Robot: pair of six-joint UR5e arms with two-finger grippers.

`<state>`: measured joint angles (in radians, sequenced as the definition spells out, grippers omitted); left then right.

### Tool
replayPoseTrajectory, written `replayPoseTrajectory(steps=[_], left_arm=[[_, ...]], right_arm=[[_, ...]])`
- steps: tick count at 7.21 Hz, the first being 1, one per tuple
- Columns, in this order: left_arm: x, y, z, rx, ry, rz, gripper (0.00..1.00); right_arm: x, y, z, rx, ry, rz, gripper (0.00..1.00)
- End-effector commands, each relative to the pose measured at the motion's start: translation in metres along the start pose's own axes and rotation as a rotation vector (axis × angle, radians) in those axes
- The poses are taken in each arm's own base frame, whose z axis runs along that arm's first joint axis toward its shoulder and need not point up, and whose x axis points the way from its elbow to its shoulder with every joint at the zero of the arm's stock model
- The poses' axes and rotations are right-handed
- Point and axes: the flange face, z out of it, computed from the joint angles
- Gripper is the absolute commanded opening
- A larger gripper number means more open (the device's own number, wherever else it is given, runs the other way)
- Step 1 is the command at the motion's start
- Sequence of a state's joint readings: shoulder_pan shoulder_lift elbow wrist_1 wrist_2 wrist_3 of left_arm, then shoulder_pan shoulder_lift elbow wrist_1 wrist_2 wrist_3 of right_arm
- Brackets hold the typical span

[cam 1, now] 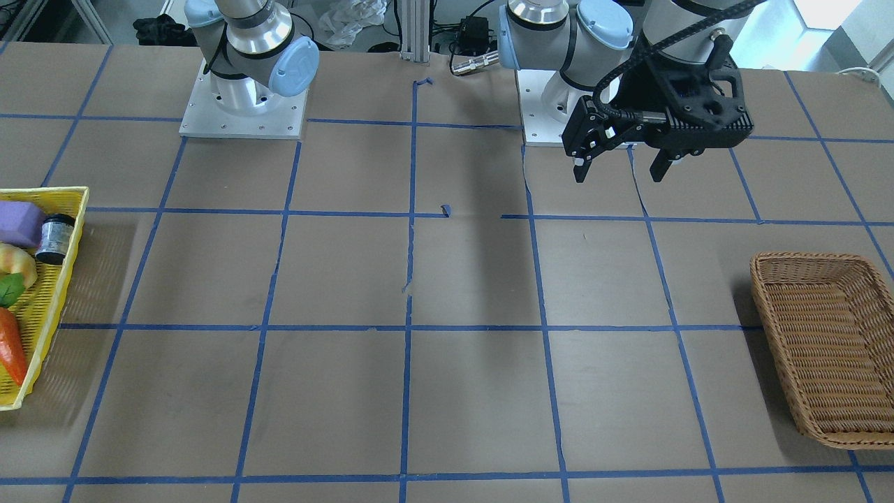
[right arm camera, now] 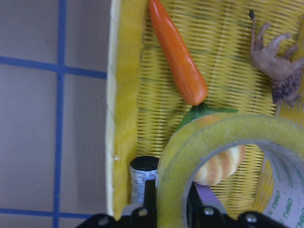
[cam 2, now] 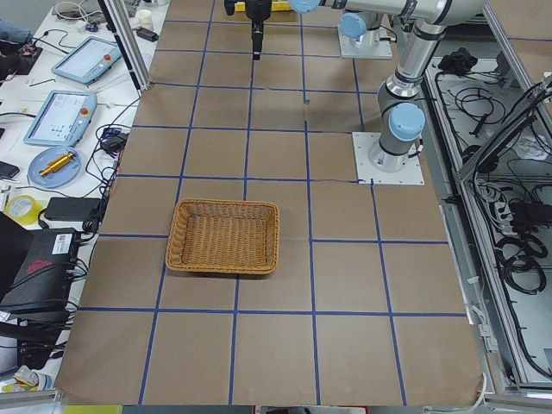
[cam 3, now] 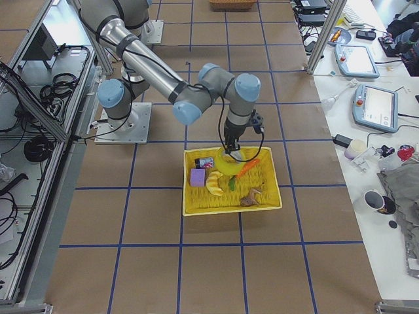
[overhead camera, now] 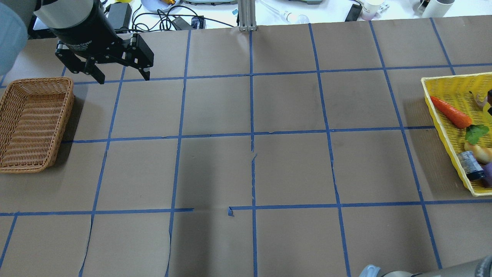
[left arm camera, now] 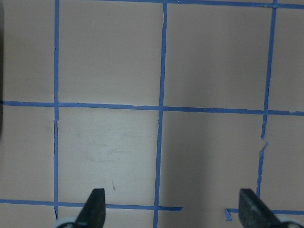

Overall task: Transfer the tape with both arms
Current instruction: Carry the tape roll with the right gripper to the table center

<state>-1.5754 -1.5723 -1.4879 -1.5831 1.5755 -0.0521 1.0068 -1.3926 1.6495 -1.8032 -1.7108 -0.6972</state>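
Hanging from right claw (right arm camera: 172, 209) — tape (right arm camera: 213, 135), hole upward.

The left arm (cam 1: 688, 28) holds the left gripper (cam 1: 618, 175) in the air close to its own base. The gripper points straight down, jaws spread wide with nothing between them. The right arm (cam 3: 150, 69) reaches out, elbow bent and wrist turned down. The right gripper (right arm camera: 171, 211) is pinched on the rim of the tape (right arm camera: 213, 130).
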Motion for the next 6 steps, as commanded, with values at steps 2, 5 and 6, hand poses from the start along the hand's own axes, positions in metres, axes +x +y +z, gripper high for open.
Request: replayPoseTrajectory(steps=[2,5,6], left_arm=[[0.0,0.0,0.0,-0.002,0.0,0.0,1.0],[-0.002,0.001,-0.002,0.003,-0.003,0.008,1.0],[-0.003,0.001,-0.002,0.002,-0.003,0.006,1.0]], right_arm=[[-0.213,-0.067,-0.052,0.056,-0.151,0.225,0.0],[-0.405,-0.135,-0.003,0.171,-0.187,0.371,0.0],[-0.437,-0.148,0.014,0.169,-0.198,0.426,0.0]])
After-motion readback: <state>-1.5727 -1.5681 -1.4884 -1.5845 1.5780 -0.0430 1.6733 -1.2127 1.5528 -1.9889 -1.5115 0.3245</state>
